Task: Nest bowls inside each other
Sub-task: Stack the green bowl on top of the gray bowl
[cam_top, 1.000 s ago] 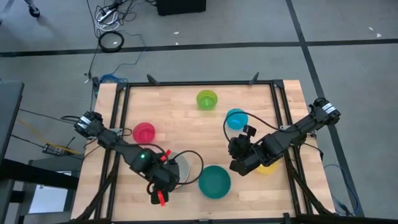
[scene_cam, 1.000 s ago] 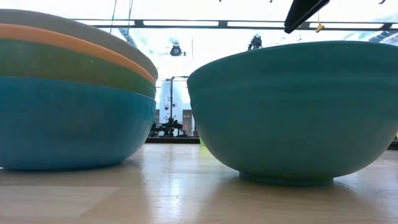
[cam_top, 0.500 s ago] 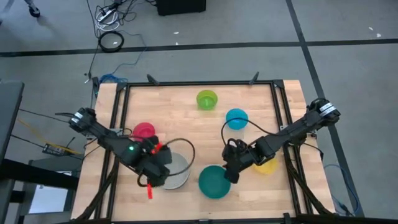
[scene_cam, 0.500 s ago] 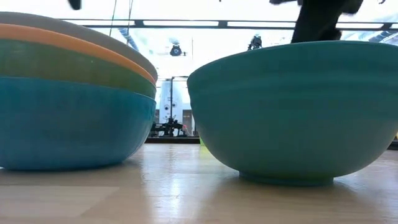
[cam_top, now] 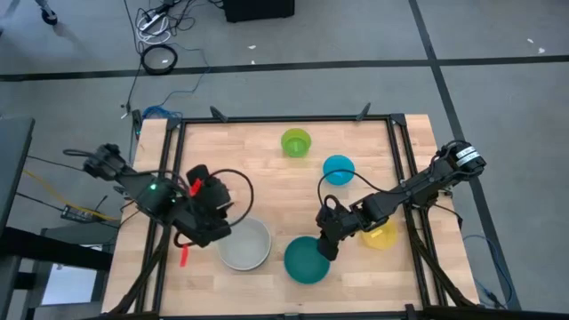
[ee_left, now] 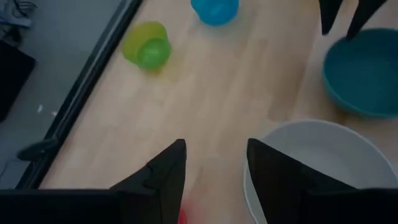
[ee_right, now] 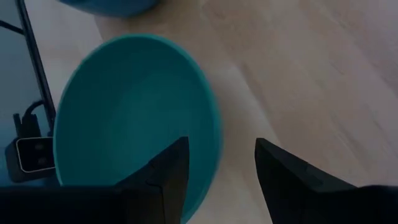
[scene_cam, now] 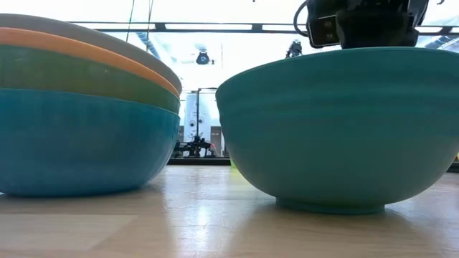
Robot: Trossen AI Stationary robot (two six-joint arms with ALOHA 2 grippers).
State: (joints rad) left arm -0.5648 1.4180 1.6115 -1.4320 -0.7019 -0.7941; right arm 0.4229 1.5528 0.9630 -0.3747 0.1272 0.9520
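A stack of bowls point(cam_top: 244, 244), grey on top over orange, dark green and blue point(scene_cam: 79, 136), rests on the table near its front. To its right stands the teal bowl point(cam_top: 307, 260). My right gripper point(ee_right: 217, 165) is open just above the teal bowl's far right rim point(ee_right: 214, 134), one finger over the hollow and one outside. My left gripper point(ee_left: 214, 165) is open above the table, left of the stack. A lime green bowl point(cam_top: 296, 142) and a cyan bowl point(cam_top: 339, 169) stand farther back. A yellow bowl point(cam_top: 382, 236) shows under the right arm.
A dark metal frame point(cam_top: 169, 178) runs along the table's edges. Bare wood point(cam_top: 267, 187) lies between the front bowls and the two at the back. A trace of red point(ee_left: 181, 216) shows below my left gripper's fingers.
My left gripper has risen from over the grey bowl's near left side and gone toward the table's far left, tipping up, so the grey bowl now shows whole. My right gripper has come down and toward the near left, onto the teal bowl's rim.
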